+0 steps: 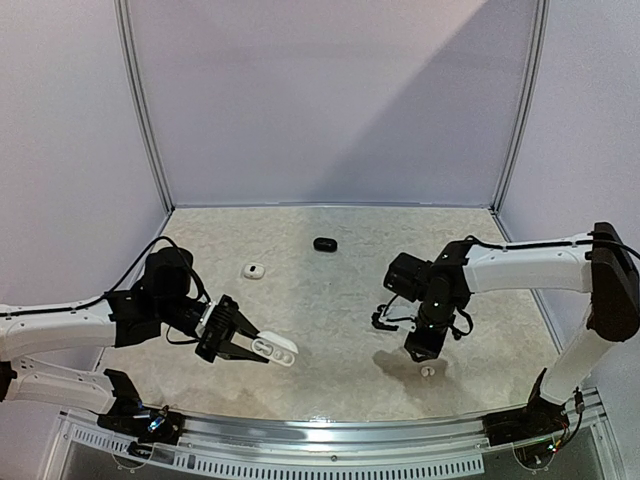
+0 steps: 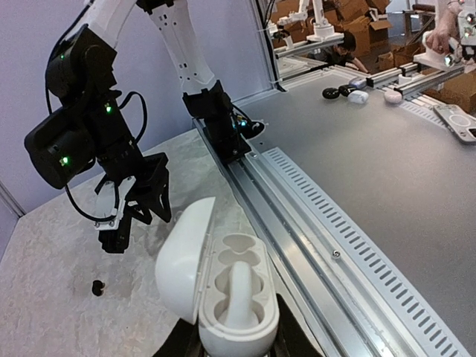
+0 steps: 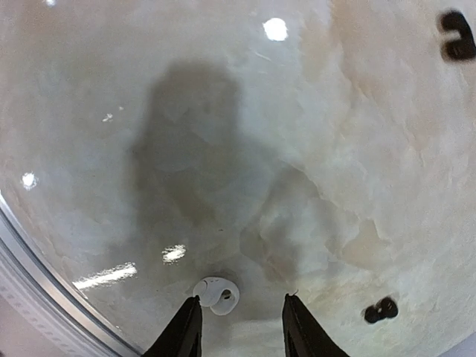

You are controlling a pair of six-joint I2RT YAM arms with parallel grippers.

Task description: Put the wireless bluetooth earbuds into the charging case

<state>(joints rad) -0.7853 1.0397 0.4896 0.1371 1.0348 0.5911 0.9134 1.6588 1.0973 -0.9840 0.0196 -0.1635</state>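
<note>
My left gripper (image 1: 262,348) is shut on the base of a white oval charging case (image 2: 236,297). The case is held off the table with its lid (image 2: 182,256) swung open toward the back and its moulded wells facing up. My right gripper (image 3: 238,327) points straight down just above the table and stands open. A white earbud (image 3: 216,294) lies on the surface just ahead of its left fingertip, not gripped. The same white earbud (image 1: 428,371) shows below the right gripper (image 1: 422,352) in the top view. A black earbud (image 3: 381,309) lies off to the right of the fingers.
A black oval case (image 1: 324,244) sits mid-table toward the back, and a small white item (image 1: 253,270) lies left of it. The metal rail (image 1: 330,430) runs along the near edge, in front of the right gripper. Grey walls enclose the table on three sides.
</note>
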